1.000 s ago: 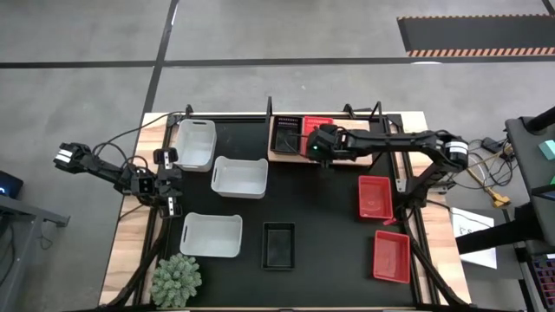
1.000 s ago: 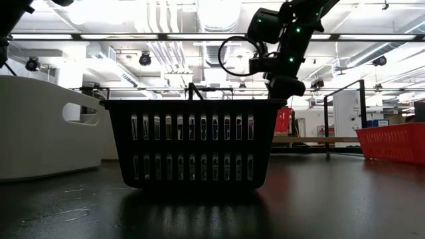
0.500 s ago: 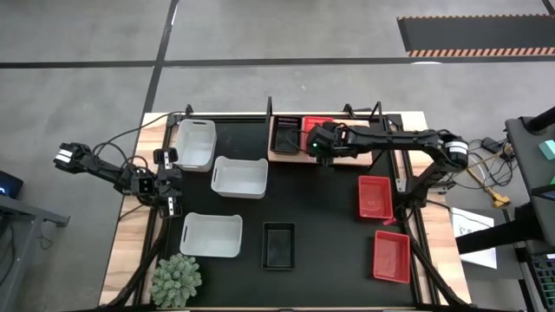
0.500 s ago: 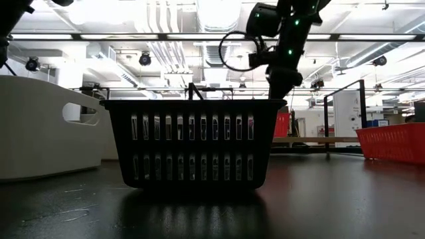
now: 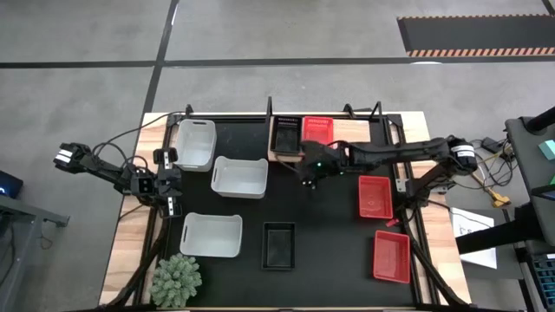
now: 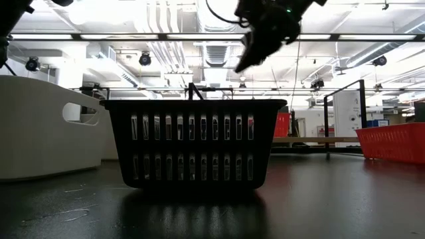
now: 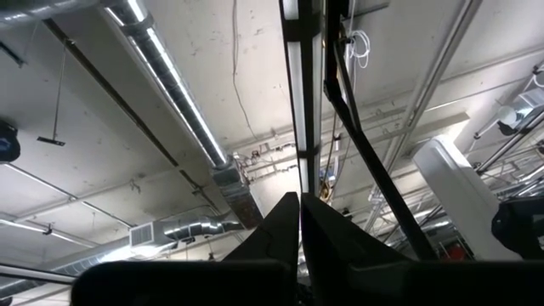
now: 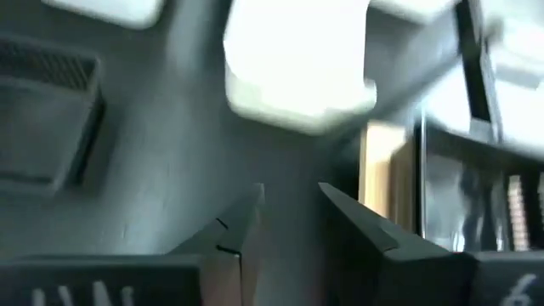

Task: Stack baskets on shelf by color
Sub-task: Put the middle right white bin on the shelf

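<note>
Black matting covers the counter (image 5: 329, 234) I am working over from afar, and the baskets are scattered across it. From above I see the light-brown wooden shelf (image 5: 347, 132) at the far edge, just right of centre. On it sit a black basket (image 5: 286, 137) at its left end and a red basket (image 5: 317, 130) touching it on the right; the right part of the board is bare.

Three translucent white baskets lie on the left half of the mat: one (image 5: 195, 144) at the far left corner, one (image 5: 239, 177) nearer the middle, one (image 5: 211, 235) toward the near edge. A second black basket (image 5: 279, 244) stands alone near the front centre; in the low view it fills the middle of the picture (image 6: 192, 143). Two more red baskets lie on the right side, one (image 5: 375, 197) midway and one (image 5: 391, 256) nearer the front. A spiky green plant (image 5: 177, 278) sits at the front left corner.

My right gripper (image 5: 309, 168) reaches in from the right and hangs above the mat just in front of the shelf, close to the black basket there and holding nothing. Its wrist camera shows its fingers (image 8: 238, 246) a little apart, with only mat between them.

My left gripper (image 5: 170, 180) waits at the left edge of the counter, pointing upward; its wrist camera sees only ceiling, and its fingers (image 7: 280, 229) are pressed together.
</note>
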Available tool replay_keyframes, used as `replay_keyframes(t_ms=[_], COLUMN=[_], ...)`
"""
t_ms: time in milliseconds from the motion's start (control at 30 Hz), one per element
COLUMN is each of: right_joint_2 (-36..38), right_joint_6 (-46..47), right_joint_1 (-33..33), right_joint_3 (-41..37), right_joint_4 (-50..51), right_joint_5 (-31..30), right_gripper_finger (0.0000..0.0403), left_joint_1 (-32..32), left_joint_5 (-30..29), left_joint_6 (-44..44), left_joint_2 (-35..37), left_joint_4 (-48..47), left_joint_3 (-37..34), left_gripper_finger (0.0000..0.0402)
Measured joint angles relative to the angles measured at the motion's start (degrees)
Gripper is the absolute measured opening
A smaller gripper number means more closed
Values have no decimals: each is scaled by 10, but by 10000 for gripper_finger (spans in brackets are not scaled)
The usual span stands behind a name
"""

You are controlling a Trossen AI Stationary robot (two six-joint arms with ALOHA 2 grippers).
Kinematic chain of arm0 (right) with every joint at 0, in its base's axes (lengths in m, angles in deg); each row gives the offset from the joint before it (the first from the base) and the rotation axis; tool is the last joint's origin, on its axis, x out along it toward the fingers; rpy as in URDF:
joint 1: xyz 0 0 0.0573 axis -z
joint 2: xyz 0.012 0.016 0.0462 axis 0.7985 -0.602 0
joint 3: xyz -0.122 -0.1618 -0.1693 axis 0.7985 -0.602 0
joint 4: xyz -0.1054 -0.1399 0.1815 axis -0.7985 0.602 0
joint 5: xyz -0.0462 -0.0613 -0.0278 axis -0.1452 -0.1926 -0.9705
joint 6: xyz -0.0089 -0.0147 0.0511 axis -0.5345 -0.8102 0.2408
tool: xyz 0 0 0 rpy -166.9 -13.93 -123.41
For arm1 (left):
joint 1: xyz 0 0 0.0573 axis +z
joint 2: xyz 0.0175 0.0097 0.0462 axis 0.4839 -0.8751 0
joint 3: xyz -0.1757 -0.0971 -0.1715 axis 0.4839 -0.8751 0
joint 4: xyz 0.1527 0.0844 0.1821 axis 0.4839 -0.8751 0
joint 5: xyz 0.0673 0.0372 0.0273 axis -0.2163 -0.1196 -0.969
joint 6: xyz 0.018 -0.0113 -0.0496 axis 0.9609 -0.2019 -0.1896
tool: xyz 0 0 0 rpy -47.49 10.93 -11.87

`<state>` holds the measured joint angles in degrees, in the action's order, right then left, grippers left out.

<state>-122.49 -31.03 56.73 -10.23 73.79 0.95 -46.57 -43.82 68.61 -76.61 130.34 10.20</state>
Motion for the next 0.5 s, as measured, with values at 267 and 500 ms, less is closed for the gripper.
replay_keyframes(t_ms=[267,500], right_joint_2=[-49,-134], right_joint_6=[-78,-175], right_joint_1=[3,4], right_joint_3=[41,145], right_joint_4=[-63,-16], right_joint_5=[0,21], right_gripper_finger=[170,196], left_joint_1=[0,0], left_joint_5=[0,0], left_joint_6=[0,0], left_joint_2=[0,0], left_joint_4=[0,0], left_joint_3=[0,0], left_gripper_finger=[0,0])
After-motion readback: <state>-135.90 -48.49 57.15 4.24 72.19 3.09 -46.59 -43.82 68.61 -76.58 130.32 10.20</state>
